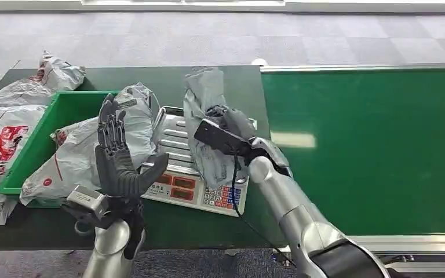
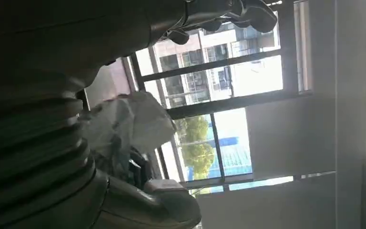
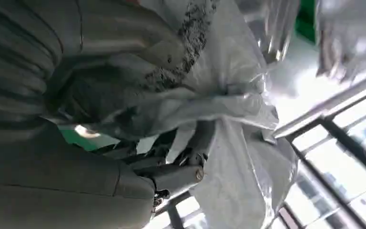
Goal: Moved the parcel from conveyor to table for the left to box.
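The right robot hand [image 1: 227, 128] grips a crumpled grey plastic mailer parcel [image 1: 204, 95], held upright over the silver-topped weighing scale [image 1: 177, 152] that sits on the dark green table [image 1: 220, 223] just left of the green conveyor belt [image 1: 371, 150]. In the right wrist view the fingers [image 3: 171, 176] are wrapped into the bunched film of the parcel [image 3: 228, 119], so the grip looks firm. The parcel's lower end reaches down to the scale's tray; whether it rests there or only hangs over it I cannot tell.

The left robot hand [image 1: 119, 159] stands near the scale's left side, holding nothing, palm raised and fingers spread, just in front of the green plastic bin [image 1: 46, 130], which already holds a grey and white mailer bag [image 1: 87, 153]. More such bags [image 1: 6, 136] lie at the table's left end.

The carry from conveyor to table seems nearly done; the step in hand is the set-down. The next move likely calls for lowering the parcel flat onto the tray and letting go cleanly, without the film snagging on the fingers, so the left robot hand can take it towards the bin.
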Controlling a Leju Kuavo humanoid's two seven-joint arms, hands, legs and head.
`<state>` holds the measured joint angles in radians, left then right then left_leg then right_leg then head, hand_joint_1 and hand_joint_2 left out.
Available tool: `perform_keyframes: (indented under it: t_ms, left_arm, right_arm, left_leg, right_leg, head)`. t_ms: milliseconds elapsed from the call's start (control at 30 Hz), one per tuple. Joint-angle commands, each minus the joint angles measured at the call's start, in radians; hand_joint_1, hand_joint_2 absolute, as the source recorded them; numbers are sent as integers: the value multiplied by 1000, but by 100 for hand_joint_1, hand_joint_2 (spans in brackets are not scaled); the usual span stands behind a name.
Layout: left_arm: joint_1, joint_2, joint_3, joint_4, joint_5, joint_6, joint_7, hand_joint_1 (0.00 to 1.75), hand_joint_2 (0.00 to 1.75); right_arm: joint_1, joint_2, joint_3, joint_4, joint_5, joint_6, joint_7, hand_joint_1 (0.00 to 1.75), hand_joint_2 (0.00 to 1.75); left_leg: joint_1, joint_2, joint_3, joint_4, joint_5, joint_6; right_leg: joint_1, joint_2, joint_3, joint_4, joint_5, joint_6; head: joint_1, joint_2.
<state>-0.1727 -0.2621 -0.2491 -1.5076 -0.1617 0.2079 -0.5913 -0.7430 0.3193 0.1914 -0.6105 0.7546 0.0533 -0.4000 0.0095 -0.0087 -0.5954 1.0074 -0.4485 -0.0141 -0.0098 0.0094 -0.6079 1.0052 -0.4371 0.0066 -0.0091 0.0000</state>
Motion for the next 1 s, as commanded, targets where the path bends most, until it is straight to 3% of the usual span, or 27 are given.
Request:
perform_keyframes:
  t_ms: [33, 767, 833, 867, 933, 1000]
  left_arm:
    - [-31, 30, 9, 42, -5, -13, 6, 0, 175]
    - [-24, 31, 12, 22, -5, -11, 6, 0, 175]
    - [-7, 26, 24, -14, -12, -3, 7, 0, 175]
    - [7, 24, 29, -37, -19, 2, 8, 0, 175]
    - [24, 23, 26, -64, -25, 6, 15, 0, 175]
    - [9, 15, 6, -31, -18, 0, 25, 0, 175]
  right_arm:
    - [-62, -55, 73, 142, 11, 19, -43, 0, 175]
    - [-60, -62, 69, 119, 21, -17, -21, 0, 175]
    - [-43, -62, 44, 38, 41, -163, 21, 0, 175]
    - [-11, -56, 13, -61, 62, -315, 47, 0, 175]
    - [98, -44, -26, -376, 103, -539, 77, 0, 175]
    - [203, -57, -32, -647, 152, -674, 80, 0, 175]
  left_leg:
    - [0, -1, 3, -2, 0, 1]
    - [0, 1, 3, -3, 0, 1]
    - [0, 0, 2, -1, 0, 1]
    - [0, 1, 1, -1, -1, 1]
    - [0, 1, 1, -1, -1, 1]
    - [0, -1, -1, -1, -1, 1]
  right_leg:
    - [0, -2, 3, -2, -1, 0]
    - [0, -1, 4, -3, 0, 0]
    - [0, -1, 2, -1, 0, 0]
    - [0, -1, 2, -1, 0, 0]
    - [0, 0, 1, -1, -1, 0]
    - [0, -2, 0, 0, -1, 0]
  head:
    - [0, 0]
    - [0, 0]
    - [0, 0]
    - [0, 0]
    - [0, 0]
    - [0, 0]
